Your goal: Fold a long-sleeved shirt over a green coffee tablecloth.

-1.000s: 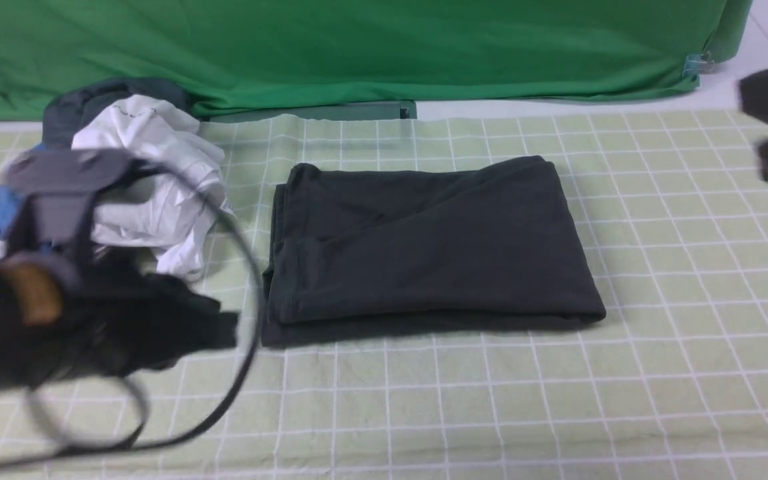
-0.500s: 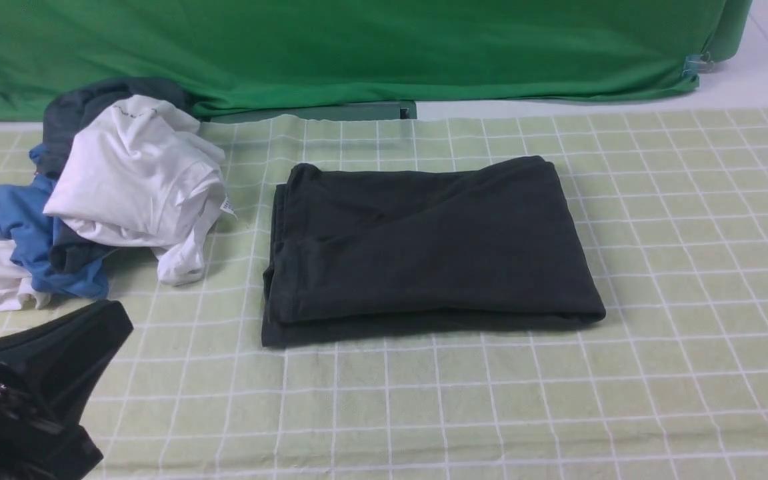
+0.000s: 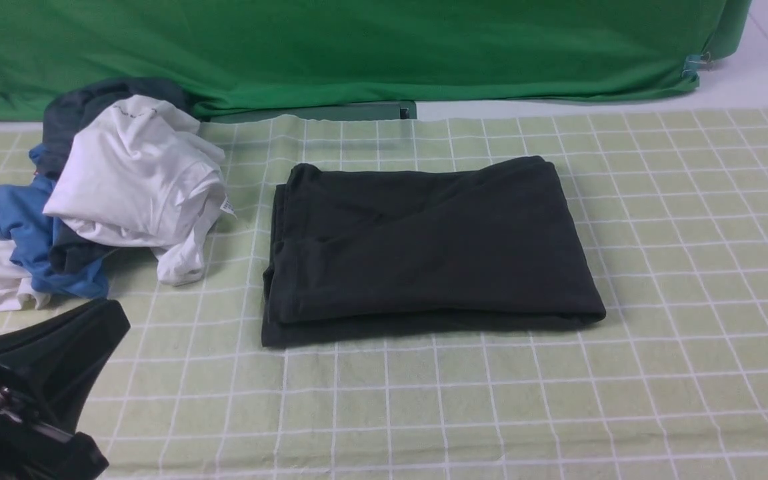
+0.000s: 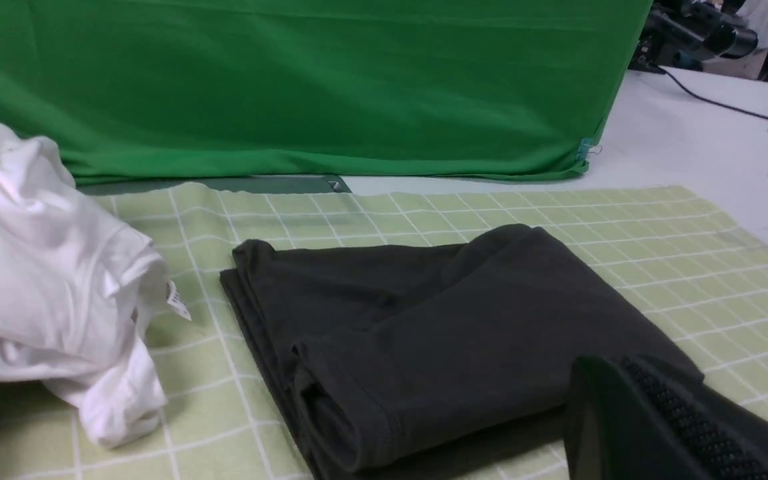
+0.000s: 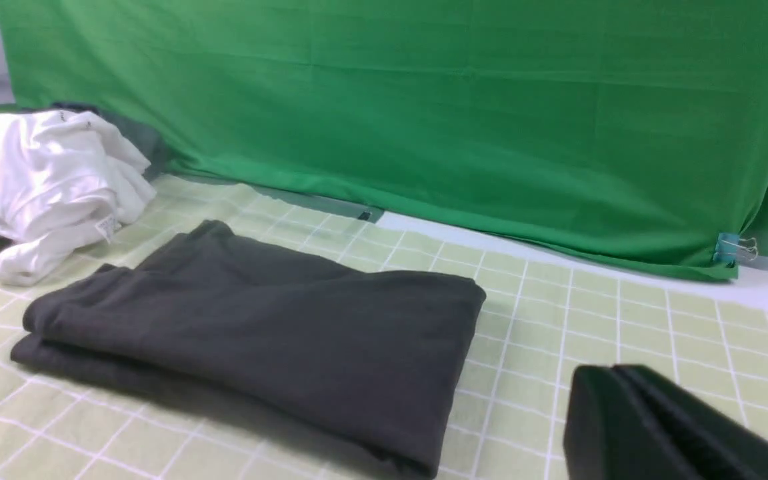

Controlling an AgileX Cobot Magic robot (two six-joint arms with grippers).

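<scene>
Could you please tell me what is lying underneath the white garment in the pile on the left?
Under the white garment show a blue garment and dark grey fabric. How far they extend beneath it is covered.

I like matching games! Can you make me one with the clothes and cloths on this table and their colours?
Things:
1. folded long-sleeved shirt
2. backdrop fabric
3. tablecloth
4. crumpled garment on top of the pile

Colours:
A. white
B. pale yellow-green with white squares
C. black
D. deep green

Pairs: 1-C, 2-D, 3-B, 4-A
</scene>
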